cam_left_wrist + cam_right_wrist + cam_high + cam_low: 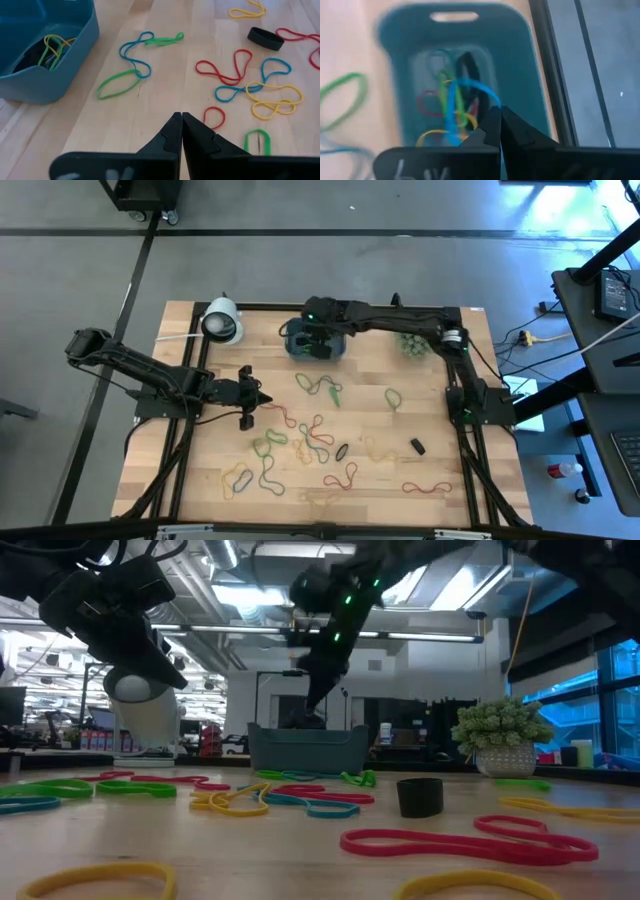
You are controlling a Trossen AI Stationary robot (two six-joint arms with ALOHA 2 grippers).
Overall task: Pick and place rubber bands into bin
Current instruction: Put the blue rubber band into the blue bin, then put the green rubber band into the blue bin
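Between the closed fingertips of the right gripper [499, 116] a blue rubber band [454, 107] is pinched, and the loop hangs down over the teal bin [530, 60]. In the high view this gripper [318, 330] is held directly above the bin [296, 348], which stands at the far edge of the wooden table [200, 470], between a white cylinder [222, 321] and a spiky green plant [411, 343].

For a clean release, the fingers should be parted only while the dangling loop is wholly inside the bin walls. The drop height should be kept small so the elastic is not bounced over the rim. If the band clings to a fingertip, a short pause is advised before the arm is raised.

The left gripper [181, 122] is shut on nothing and is held above the table near its left side, with loose rubber bands [235, 75] scattered ahead of it and a small black ring [265, 38] among them. A single, untangled loop is the better choice for its next pick.

Several points cannot be settled. The band's lower end is blurred against the bands already in the bin, so it cannot be told whether it touches them. From table height the bin's interior is hidden by its near wall [305, 750]. In the overhead picture the bin is largely covered by the right arm.
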